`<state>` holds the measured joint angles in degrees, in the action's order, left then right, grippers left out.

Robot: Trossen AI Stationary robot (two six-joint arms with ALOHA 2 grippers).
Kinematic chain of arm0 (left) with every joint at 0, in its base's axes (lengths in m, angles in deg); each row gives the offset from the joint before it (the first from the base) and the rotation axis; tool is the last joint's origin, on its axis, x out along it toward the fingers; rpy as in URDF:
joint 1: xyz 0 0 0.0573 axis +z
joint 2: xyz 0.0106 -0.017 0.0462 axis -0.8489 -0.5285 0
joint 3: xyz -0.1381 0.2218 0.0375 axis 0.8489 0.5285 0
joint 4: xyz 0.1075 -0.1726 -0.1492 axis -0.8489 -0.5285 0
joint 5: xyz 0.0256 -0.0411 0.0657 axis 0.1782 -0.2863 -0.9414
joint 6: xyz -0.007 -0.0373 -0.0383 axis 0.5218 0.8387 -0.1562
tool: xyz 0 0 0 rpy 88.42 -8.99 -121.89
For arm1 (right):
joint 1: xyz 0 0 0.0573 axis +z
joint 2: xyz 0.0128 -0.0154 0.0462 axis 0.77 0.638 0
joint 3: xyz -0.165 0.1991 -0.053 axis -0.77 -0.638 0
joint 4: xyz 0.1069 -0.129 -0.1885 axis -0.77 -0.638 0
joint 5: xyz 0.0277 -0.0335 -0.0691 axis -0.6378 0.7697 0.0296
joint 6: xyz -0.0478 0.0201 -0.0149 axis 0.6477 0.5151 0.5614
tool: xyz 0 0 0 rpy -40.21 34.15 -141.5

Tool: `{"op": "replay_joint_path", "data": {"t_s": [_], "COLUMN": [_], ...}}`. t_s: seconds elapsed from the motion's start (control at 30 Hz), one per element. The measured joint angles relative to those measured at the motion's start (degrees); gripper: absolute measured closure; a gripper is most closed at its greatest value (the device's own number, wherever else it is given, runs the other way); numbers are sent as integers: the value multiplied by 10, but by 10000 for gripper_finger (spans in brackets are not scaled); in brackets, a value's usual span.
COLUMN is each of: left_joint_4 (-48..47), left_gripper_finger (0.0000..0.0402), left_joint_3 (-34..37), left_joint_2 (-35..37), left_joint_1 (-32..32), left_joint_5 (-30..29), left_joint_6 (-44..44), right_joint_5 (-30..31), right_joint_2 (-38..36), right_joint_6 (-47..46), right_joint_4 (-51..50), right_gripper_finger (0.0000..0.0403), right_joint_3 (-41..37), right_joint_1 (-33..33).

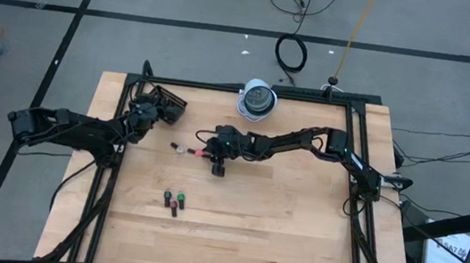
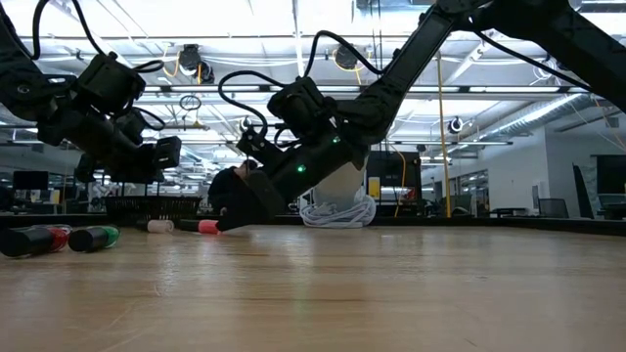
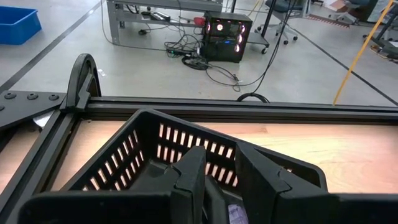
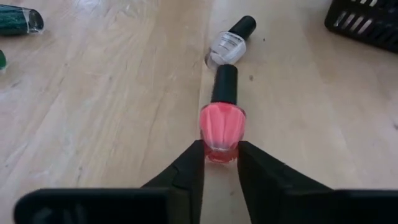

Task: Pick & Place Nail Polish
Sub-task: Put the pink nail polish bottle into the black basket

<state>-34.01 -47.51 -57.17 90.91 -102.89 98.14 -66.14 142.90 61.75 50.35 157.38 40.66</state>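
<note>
Mid-run: right hand [image 4: 221,163] pinching the pink bottle [image 4: 222,127]; left hand [image 3: 219,186] part open and empty over the black basket [image 3: 143,146], something purple lying inside the basket. Four other bottles remain on desk [image 1: 277,227].

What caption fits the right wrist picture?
Right gripper closes on a pink nail polish bottle lying on the wooden table.

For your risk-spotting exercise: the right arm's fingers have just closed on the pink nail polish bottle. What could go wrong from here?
1. The right gripper pinches only the bottom end of the pink bottle, so it may pivot or slip when lifted.
2. A clear bottle lies just past the pink bottle's cap and could get knocked.
3. The left gripper hovers over the black basket, possibly crowding the drop-off.
</note>
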Motion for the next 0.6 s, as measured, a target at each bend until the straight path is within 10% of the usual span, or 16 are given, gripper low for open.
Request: {"op": "replay_joint_path", "data": {"t_s": [0.2,0.6], "left_joint_4": [-3,-19], "left_gripper_finger": [314,292], "left_joint_3": [0,0], "left_joint_2": [0,0], "left_joint_1": [0,-1], "left_joint_5": [9,268], "left_joint_6": [1,-67], "right_joint_5": [1,-2], "right_joint_2": [0,-10], "right_joint_6": [-2,-8], "right_joint_4": [-6,-37], "right_gripper_finger": [351,340], "right_joint_3": [0,0], "right_joint_1": [0,3]}}
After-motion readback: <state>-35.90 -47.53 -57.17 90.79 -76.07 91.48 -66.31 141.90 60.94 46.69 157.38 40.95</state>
